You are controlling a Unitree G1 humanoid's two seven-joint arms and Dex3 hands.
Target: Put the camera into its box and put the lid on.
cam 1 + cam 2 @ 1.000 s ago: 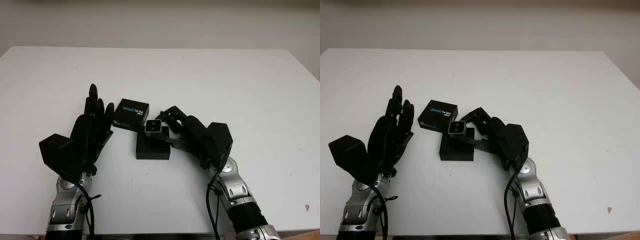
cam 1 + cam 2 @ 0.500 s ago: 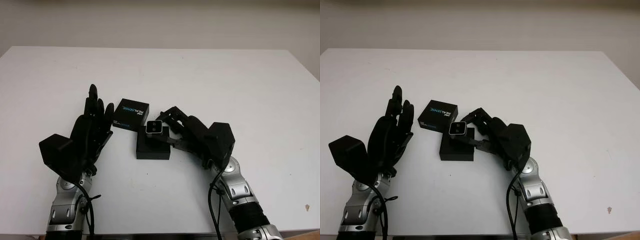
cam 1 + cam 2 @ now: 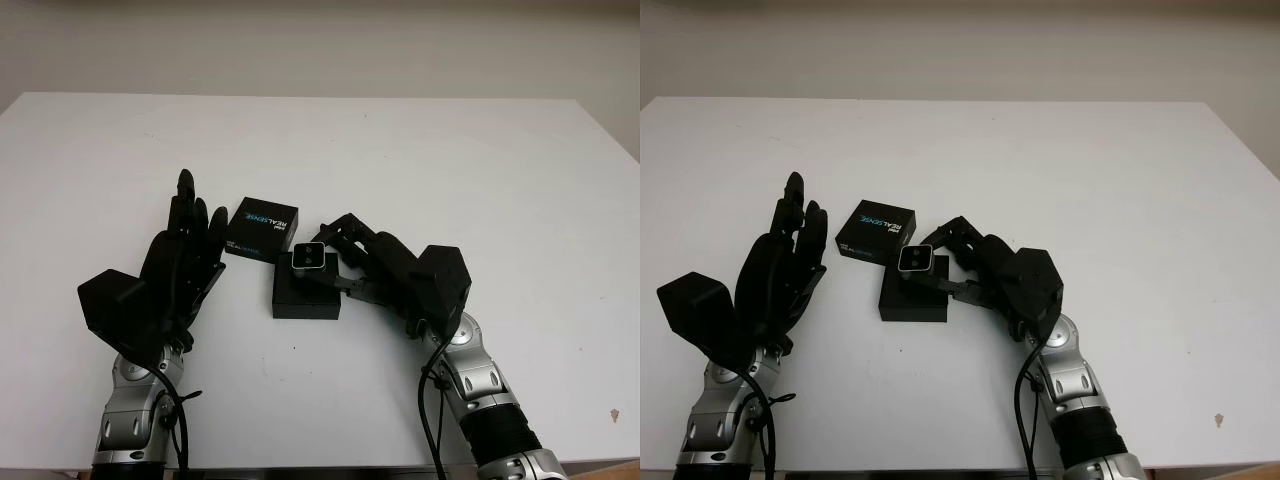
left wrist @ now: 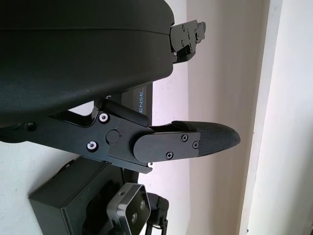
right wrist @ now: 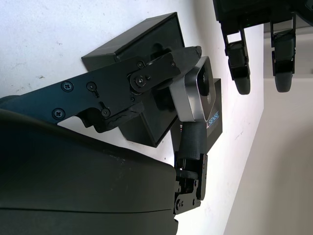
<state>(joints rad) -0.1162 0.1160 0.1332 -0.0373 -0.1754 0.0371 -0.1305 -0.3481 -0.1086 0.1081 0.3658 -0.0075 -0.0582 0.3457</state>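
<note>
My right hand (image 3: 335,262) is shut on the small silver camera (image 3: 307,259), gripping it just above the far edge of the open black box (image 3: 305,295) in the middle of the white table (image 3: 420,160). The camera's square face (image 5: 194,95) points up, and the box (image 5: 134,51) lies under my fingers. The black lid (image 3: 261,229) with printed lettering lies flat just behind and left of the box. Left of the lid, my left hand (image 3: 190,235) is open and raised above the table, holding nothing.
A small dark speck (image 3: 614,414) marks the table near its front right corner. Bare white table surface stretches behind and to both sides of the box and lid.
The right forearm has shifted slightly to the right while the camera stays over the box's far edge. The left hand, box and lid have not moved.
</note>
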